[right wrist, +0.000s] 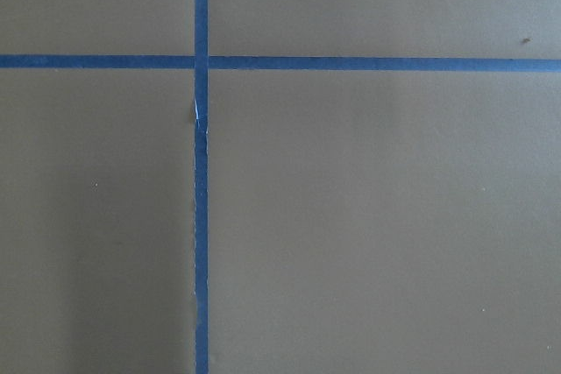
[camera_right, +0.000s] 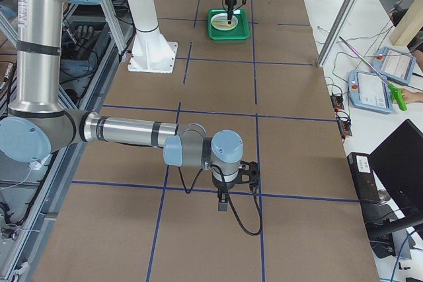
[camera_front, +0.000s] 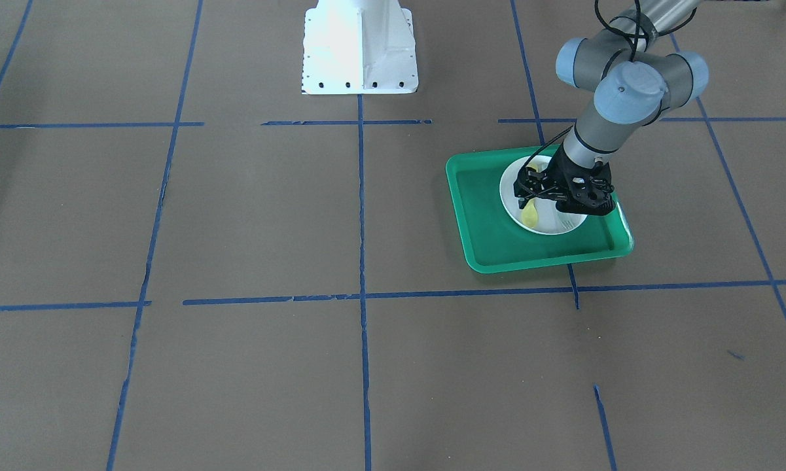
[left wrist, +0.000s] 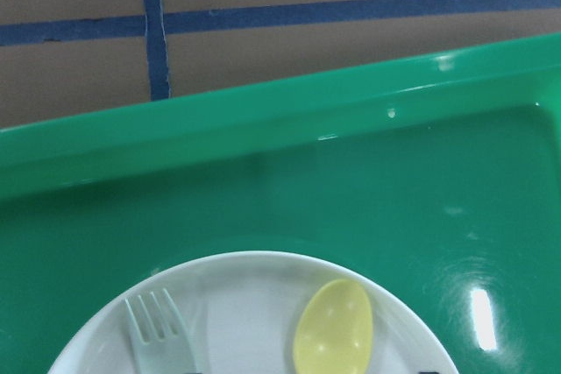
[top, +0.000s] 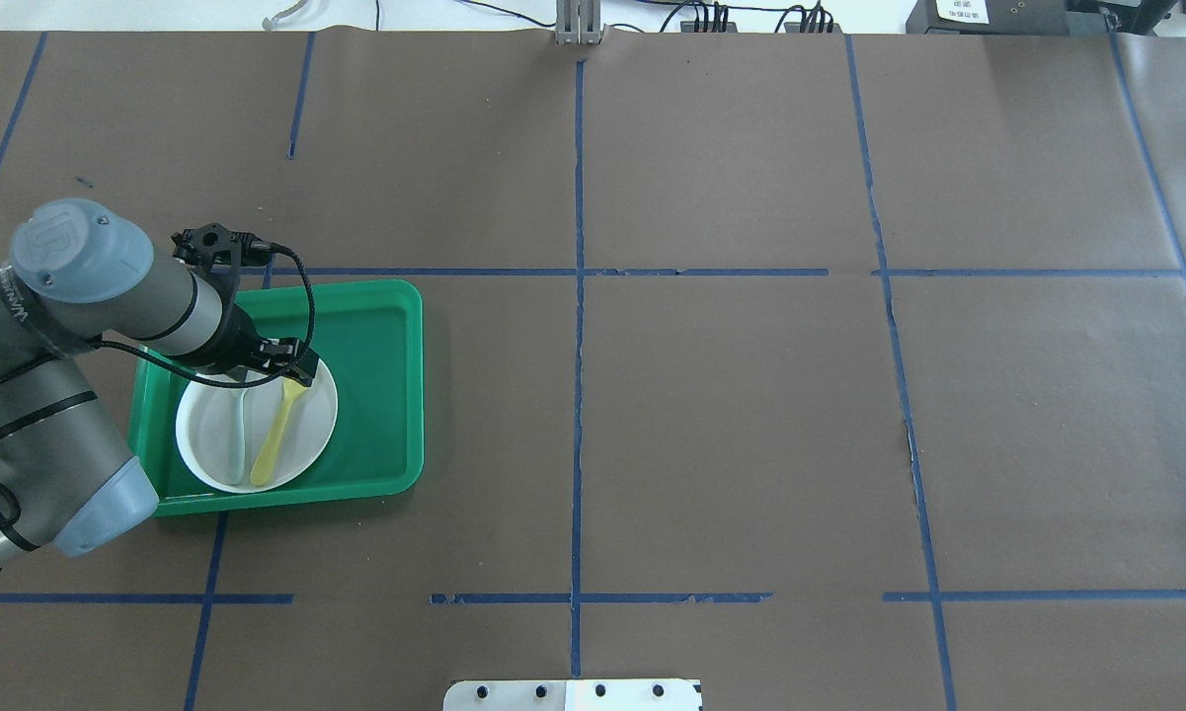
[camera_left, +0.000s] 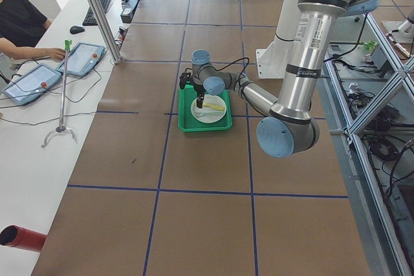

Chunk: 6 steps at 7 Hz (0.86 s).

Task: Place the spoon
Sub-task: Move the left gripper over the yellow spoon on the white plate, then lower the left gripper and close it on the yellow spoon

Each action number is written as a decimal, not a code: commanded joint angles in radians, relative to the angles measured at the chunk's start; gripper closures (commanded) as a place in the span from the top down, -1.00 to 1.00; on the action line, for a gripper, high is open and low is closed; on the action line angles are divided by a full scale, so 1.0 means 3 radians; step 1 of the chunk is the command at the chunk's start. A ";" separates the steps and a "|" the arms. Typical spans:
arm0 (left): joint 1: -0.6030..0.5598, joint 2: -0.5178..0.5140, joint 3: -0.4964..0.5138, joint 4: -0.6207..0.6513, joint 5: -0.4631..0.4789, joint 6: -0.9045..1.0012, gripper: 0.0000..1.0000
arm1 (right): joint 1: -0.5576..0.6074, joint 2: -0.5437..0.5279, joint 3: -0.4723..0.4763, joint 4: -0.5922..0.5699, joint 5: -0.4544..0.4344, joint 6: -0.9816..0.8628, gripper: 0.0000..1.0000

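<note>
The yellow spoon (top: 276, 434) lies on the white plate (top: 322, 415) in the green tray (top: 380, 395), beside a pale fork (top: 238, 434). My left gripper (top: 296, 375) stands low over the plate's middle, at the spoon's neck, and its jaws look open around the handle. In the front view the spoon's bowl (camera_front: 529, 214) shows below the left gripper (camera_front: 530, 190). The left wrist view shows the spoon's bowl (left wrist: 333, 328) resting on the plate (left wrist: 254, 299). My right gripper (camera_right: 223, 204) hangs over bare table far away; I cannot tell whether it is open or shut.
The tray's raised rim (left wrist: 263, 129) surrounds the plate. Brown paper with blue tape lines covers the table (top: 751, 395). The robot's white base (camera_front: 360, 49) stands at the table's middle edge.
</note>
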<state>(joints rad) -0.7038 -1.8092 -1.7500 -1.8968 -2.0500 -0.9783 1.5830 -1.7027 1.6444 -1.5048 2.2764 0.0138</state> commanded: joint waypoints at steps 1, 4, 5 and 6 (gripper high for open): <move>0.0080 0.0012 0.0004 0.0013 -0.0013 -0.0006 0.51 | 0.0000 0.0000 0.0000 0.0000 0.0000 0.0000 1.00; 0.0157 0.0017 0.0055 0.0008 -0.0019 -0.0006 0.50 | 0.0000 0.0000 0.0000 0.0000 0.0000 -0.0005 1.00; 0.0158 0.0017 0.0055 0.0008 -0.0024 -0.0016 0.45 | 0.0000 0.0000 0.0000 0.0000 0.0000 0.0000 1.00; 0.0163 0.0017 0.0055 0.0008 -0.0024 -0.0017 0.41 | 0.0000 0.0000 0.0000 0.0000 0.0000 0.0000 1.00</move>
<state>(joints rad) -0.6574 -1.8040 -1.7342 -1.8944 -2.0567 -0.9823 1.5831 -1.7027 1.6444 -1.5048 2.2764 0.0134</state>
